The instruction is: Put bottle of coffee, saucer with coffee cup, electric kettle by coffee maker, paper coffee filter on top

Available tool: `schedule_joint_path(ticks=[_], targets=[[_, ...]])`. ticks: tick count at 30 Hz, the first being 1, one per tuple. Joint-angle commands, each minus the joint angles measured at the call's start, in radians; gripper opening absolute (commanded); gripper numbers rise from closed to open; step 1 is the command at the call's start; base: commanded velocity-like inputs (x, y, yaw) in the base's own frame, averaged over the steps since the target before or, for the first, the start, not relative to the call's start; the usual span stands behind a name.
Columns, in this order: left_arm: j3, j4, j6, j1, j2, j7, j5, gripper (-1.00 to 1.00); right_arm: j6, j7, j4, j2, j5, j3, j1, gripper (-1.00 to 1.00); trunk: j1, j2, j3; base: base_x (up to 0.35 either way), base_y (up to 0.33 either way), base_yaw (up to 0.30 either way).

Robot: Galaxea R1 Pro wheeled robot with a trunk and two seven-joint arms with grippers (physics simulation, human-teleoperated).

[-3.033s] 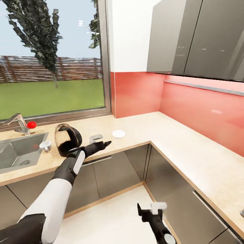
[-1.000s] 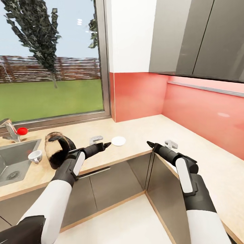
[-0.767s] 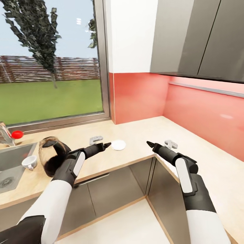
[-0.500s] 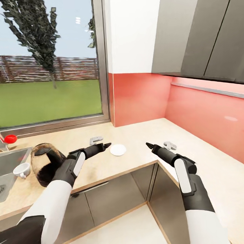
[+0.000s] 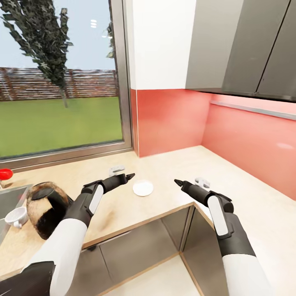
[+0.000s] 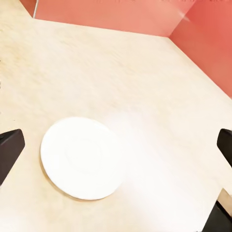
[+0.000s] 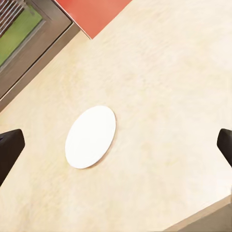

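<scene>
Saucer point(image 5: 142, 188) flat on the light-wood bench point(image 5: 172, 164), centre of the head frame, between both tools.
Left tool point(image 5: 130, 176) hovers just left of the saucer, right tool point(image 5: 177, 181) a little to its right; in both wrist views the fingers stand wide apart at the frame edges with nothing gripped, the saucer point(image 6: 80, 157) point(image 7: 91, 137) lying bare on the bench. Electric kettle point(image 5: 45, 207) sits at lower left, tilted. Coffee cup point(image 5: 15, 216) just beyond it by the sink edge. Red splashback point(image 5: 172, 119) behind, window point(image 5: 61, 78) at upper left.
</scene>
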Motion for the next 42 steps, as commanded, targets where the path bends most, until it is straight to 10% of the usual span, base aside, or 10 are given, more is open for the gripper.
schedule_joint_path(ticks=[1,17,37,42], targets=[[0.005,0.0,0.009,-0.001,-0.001,-0.003,0.006,1.0,0.006,0.005,0.003,0.003,0.002,-0.003,-0.001,1.0,0.001,-0.002,-0.002,0.3,0.0,0.0],[0.005,0.003,0.007,0.011,-0.001,0.002,0.004,1.0,0.007,0.006,0.072,0.011,0.001,0.081,-0.001,1.0,0.001,-0.002,-0.002,0.151,0.0,0.0],[0.005,0.004,0.006,0.049,0.004,0.003,0.007,1.0,0.007,0.008,0.179,0.013,-0.001,0.088,-0.001,1.0,0.001,-0.002,-0.002,0.198,0.0,0.0],[0.007,0.005,0.006,0.056,0.006,0.001,0.006,1.0,0.009,0.118,0.268,0.029,0.001,0.089,-0.001,1.0,0.001,-0.002,-0.002,0.002,0.0,0.0]])
